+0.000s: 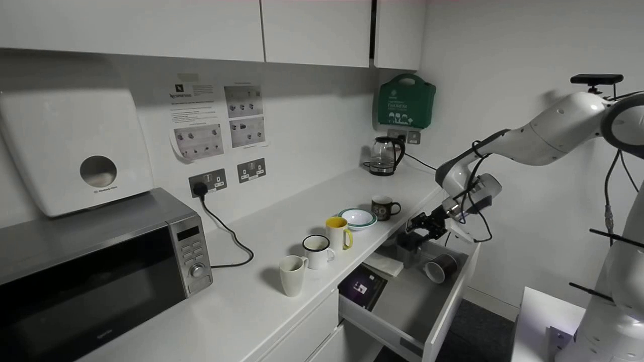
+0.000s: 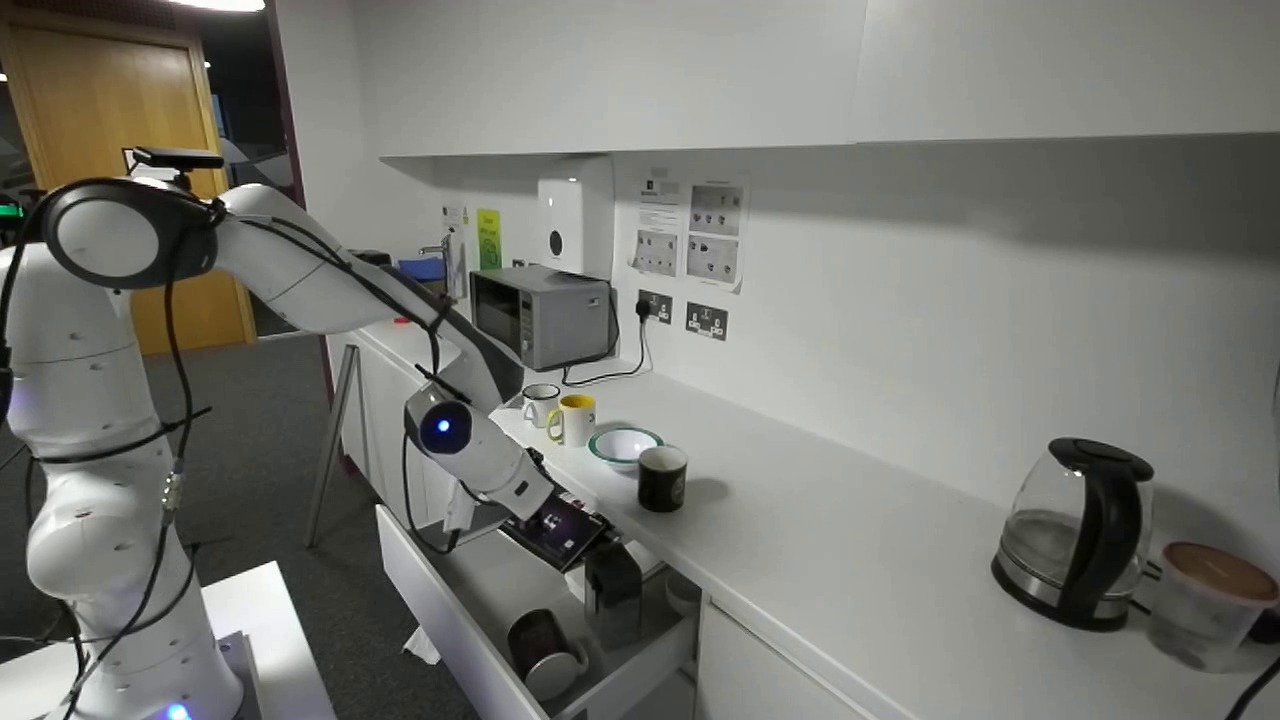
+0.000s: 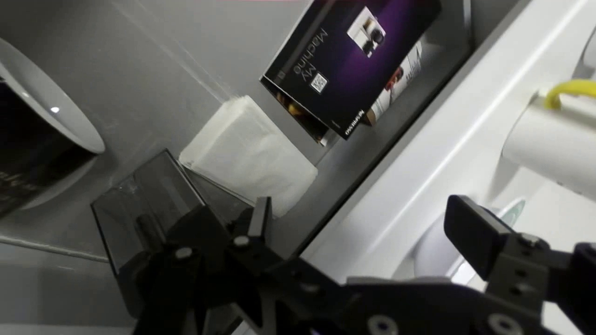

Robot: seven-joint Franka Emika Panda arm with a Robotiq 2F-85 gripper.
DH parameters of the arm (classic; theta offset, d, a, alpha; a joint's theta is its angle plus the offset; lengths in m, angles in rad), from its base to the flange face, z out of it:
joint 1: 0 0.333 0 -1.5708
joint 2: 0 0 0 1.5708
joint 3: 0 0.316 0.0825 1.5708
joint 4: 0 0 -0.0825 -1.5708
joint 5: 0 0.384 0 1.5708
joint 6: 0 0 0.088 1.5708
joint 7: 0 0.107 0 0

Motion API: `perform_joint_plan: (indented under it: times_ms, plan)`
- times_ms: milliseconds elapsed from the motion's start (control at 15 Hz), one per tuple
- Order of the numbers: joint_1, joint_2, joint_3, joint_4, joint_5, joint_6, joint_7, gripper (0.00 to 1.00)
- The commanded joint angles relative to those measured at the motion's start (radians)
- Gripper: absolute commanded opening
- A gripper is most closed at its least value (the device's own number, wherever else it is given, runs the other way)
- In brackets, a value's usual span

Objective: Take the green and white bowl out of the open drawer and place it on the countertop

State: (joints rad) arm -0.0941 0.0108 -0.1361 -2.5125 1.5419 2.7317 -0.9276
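In an exterior view, at far left, a microwave [image 1: 100, 271] stands on the desk [image 1: 241, 311]. Along the desk's front edge, going right, come a tall mug [image 1: 292, 276], a black-rimmed mug [image 1: 316, 255], a yellow-lined mug [image 1: 335, 234], the bowl [image 1: 358, 219] and a dark mug [image 1: 382, 209]; the bowl sits upright on the desk, between the last two mugs. Below that edge the drawer [image 1: 410, 304], pulled out, holds a box [image 1: 361, 286], a white stack [image 1: 383, 264], a clear container [image 1: 410, 257] and a tipped mug [image 1: 441, 268]. A kettle [image 1: 383, 160] stands near the back edge, and the arm [image 1: 541, 134] reaches in from the right. The tall mug and the first-aid kit [image 1: 406, 103] on the wall [image 1: 312, 125] show in this view alone.

In the wrist view, right of the tipped mug, the gripper [image 3: 361, 209] has its fingers spread wide; whether it touches the container cannot be told. Part of the bowl shows behind the finger at right, and the box's lettering, "My Machine", is legible only here.

A wooden door [image 2: 110, 130], at far left, appears in an exterior view alone, with grey carpet [image 2: 350, 610] in front and, at right, a brown-lidded tub [image 2: 1205, 615] just beside the kettle. The desk is smooth and white, like the wall and upper cabinets [image 2: 600, 80].
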Motion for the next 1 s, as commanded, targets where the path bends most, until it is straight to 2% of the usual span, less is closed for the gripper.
perform_joint_plan:
  times_ms: [0, 333, 600, 733, 800, 933]
  plan:
    - [-0.007, -0.098, -0.007, -0.115, -0.167, -0.006, -0.060, 1.00]
    - [-0.019, -0.158, -0.008, -0.225, -0.483, 0.009, -0.044, 1.00]
    - [-0.060, -0.187, -0.009, -0.294, -0.755, 0.018, -0.025, 1.00]
    - [-0.078, -0.206, -0.008, -0.315, -0.838, 0.021, -0.029, 1.00]
    - [-0.092, -0.165, -0.005, -0.266, -0.854, 0.004, -0.043, 1.00]
    - [-0.102, -0.176, -0.006, -0.264, -0.888, 0.002, -0.043, 1.00]
